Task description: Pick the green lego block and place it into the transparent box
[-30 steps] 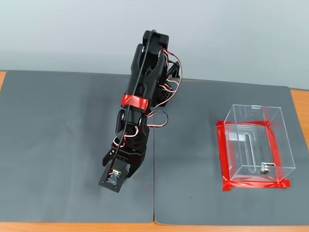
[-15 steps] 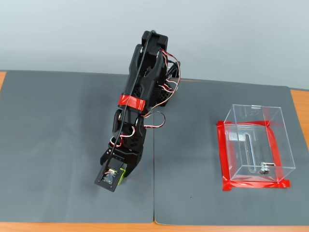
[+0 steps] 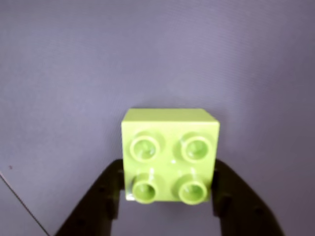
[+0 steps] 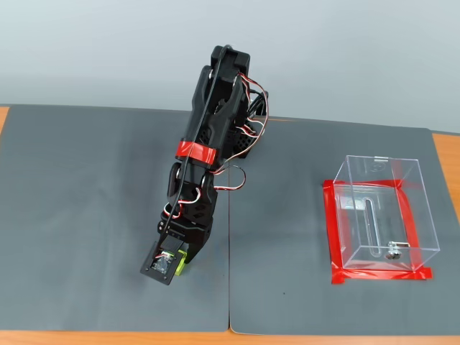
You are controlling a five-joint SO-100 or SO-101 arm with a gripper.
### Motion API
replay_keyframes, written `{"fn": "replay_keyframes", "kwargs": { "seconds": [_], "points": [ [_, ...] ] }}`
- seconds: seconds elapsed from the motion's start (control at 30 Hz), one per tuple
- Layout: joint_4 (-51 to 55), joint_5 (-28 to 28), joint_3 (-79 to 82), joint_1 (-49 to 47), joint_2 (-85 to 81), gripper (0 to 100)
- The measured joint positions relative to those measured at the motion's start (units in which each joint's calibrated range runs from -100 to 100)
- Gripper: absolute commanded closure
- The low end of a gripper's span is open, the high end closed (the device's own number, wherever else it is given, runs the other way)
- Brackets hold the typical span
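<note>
The jaws are clamped on both sides of the green lego block (image 3: 170,155), so carrying right to the transparent box (image 4: 379,215) remains.

Plain pale grey-blue wall (image 4: 345,50) fills upper part of fixed view, unmarked. Below it, two dark grey mats (image 4: 79,201) laid side by side, seam (image 4: 229,287) running toward camera. Orange-brown wooden tabletop (image 4: 445,154) shows at mat edges: right, far left, along bottom. Light even, soft, shadows faint. Wrist view: mat surface (image 3: 157,54) looks purplish-grey.
</note>
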Motion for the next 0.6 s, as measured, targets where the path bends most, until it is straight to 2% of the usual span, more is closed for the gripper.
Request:
{"fn": "replay_keyframes", "kwargs": {
  "seconds": [0.23, 0.6],
  "points": [
    [0.00, 0.00, 0.09, 0.00, -0.68, 91],
    [0.17, 0.00, 0.09, -1.03, -16.14, 91]
  ]
}}
